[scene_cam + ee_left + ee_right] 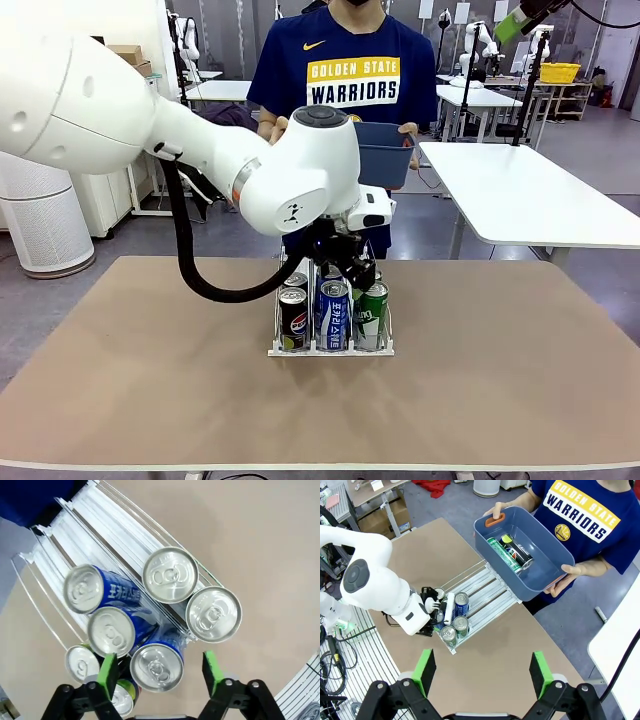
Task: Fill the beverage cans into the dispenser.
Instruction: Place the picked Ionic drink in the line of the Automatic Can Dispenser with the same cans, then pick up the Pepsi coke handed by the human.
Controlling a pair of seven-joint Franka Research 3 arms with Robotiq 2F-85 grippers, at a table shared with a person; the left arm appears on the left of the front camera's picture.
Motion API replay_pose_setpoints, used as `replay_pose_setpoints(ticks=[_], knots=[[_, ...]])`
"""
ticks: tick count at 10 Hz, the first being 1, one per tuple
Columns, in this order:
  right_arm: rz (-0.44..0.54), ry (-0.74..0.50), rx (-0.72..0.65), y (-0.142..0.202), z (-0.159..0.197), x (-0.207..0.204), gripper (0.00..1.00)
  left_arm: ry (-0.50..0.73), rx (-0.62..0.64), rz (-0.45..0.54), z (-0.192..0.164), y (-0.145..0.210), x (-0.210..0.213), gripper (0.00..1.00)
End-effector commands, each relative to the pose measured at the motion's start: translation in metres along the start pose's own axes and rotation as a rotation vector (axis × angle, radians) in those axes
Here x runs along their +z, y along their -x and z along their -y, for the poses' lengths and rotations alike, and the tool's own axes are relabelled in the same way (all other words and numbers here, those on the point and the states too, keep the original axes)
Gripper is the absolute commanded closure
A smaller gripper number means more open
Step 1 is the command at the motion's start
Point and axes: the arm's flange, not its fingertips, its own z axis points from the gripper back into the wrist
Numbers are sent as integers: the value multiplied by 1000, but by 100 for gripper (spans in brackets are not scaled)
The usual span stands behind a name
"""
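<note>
While hanging over the clear dispenser (330,351) at centre frame, straddles a blue-and-white can (156,667) in it with left gripper (158,656) released, clear of it, and holds right gripper (482,655) gaping empty, top right of frame.

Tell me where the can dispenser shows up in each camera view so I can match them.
Front view: the dispenser sits just below the picture's centre.
Left wrist view: the dispenser is seen from above, bare lanes running to the upper left, cans toward the bottom.
Right wrist view: the dispenser is left of centre, beside the person's blue tub.
Shared landmark: the left gripper, open over the cans.
</note>
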Motion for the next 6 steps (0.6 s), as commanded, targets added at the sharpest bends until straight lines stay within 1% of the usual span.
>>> replay_pose_setpoints(ticks=[1,2,3,4,6], knots=[[-2,-2,-1,1,0,-1,0,-52,8,7,6,5,3,0],[-2,-2,-1,1,0,-1,0,-66,13,27,10,3,6,0],[-2,-2,-1,1,0,-1,0,-120,22,13,11,5,9,0],[-2,-2,-1,1,0,-1,0,-30,-5,20,3,-1,11,0],[-2,-2,-1,1,0,-1,0,-30,-5,20,3,-1,11,0]])
